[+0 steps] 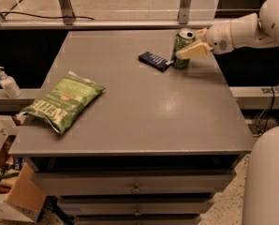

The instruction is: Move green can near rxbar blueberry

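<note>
The green can stands upright on the grey table near its far right corner. The rxbar blueberry, a flat dark navy bar, lies just left of the can, almost touching its base. My gripper reaches in from the right on a white arm. It straddles the can, one finger across the can's front right side and the other behind it. It is opening around the can.
A large green chip bag lies near the table's left front edge. A white pump bottle stands on a ledge left of the table. Drawers sit below the front edge. Boxes and clutter lie on the floor at lower left.
</note>
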`<state>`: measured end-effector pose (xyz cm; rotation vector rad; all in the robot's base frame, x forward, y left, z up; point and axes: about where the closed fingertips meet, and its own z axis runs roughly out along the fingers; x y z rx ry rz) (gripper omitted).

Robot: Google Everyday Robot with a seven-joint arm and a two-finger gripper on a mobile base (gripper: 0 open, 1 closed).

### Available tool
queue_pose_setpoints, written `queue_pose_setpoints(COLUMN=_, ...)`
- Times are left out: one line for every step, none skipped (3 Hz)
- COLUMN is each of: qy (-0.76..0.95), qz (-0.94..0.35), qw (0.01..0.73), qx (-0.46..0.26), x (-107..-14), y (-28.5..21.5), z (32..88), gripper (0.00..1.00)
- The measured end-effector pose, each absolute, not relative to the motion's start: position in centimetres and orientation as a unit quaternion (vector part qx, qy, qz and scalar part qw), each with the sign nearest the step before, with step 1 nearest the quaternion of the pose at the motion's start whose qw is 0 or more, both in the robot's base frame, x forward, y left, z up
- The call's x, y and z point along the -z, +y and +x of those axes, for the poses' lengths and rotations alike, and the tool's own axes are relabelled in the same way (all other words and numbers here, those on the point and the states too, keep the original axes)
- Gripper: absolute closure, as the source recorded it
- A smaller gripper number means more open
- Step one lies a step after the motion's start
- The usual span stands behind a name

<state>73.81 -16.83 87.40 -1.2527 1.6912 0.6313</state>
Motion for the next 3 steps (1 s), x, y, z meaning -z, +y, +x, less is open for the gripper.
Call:
queue_pose_setpoints(qy=0.68, qz=-0.52, qw=0.447, qx=-0.259, x=-87.48, y=-16.28, z=73.33, gripper=0.0)
queue_pose_setpoints(qy=0.676, qz=-0.528, qw=0.442, qx=-0.262, x=-87.52, y=-15.85, z=73.0, gripper=0.0)
queue_pose_setpoints(qy=0.673, qz=-0.531, qw=0.442, qx=-0.263, x=-87.69, y=-15.81, z=72.82, gripper=0.0)
